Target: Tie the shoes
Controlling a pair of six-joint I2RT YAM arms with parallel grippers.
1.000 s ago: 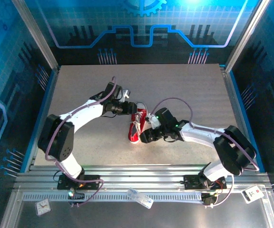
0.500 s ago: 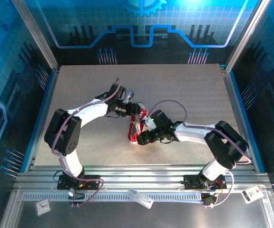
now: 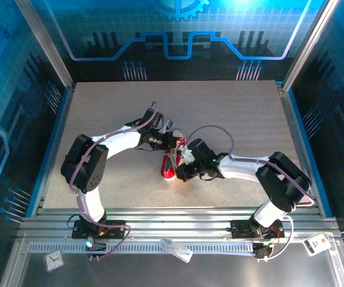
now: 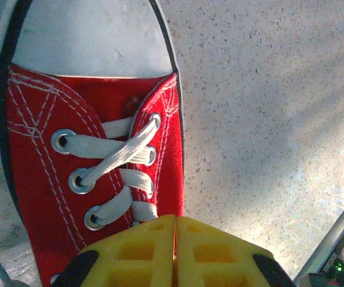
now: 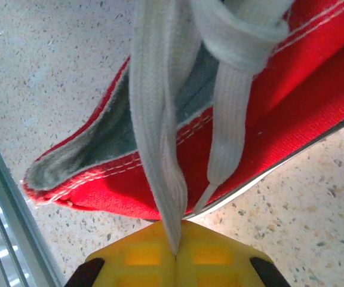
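The red shoe (image 3: 169,171) with white toe cap lies mid-table, between both arms. My left gripper (image 3: 173,143) is at its far end. In the left wrist view its yellow jaws (image 4: 175,218) are pressed shut over the shoe's red side edge (image 4: 40,179), just below the crossed white laces (image 4: 121,156); what they pinch, if anything, is hidden. My right gripper (image 3: 181,170) is against the shoe's right side. The right wrist view shows that gripper (image 5: 175,251) shut on a white lace (image 5: 157,137), which runs up taut over the shoe's opening (image 5: 267,119).
The shoe rests on a grey speckled table (image 3: 232,113) walled by blue panels. Aluminium rails (image 3: 178,218) run along the near edge, with small white items (image 3: 175,249) on the ledge below. A metal rail (image 5: 5,209) appears left of the shoe's heel.
Both grippers have closed. The left arm moved right onto the shoe's far end. The right gripper took hold of the lace at the shoe's side.
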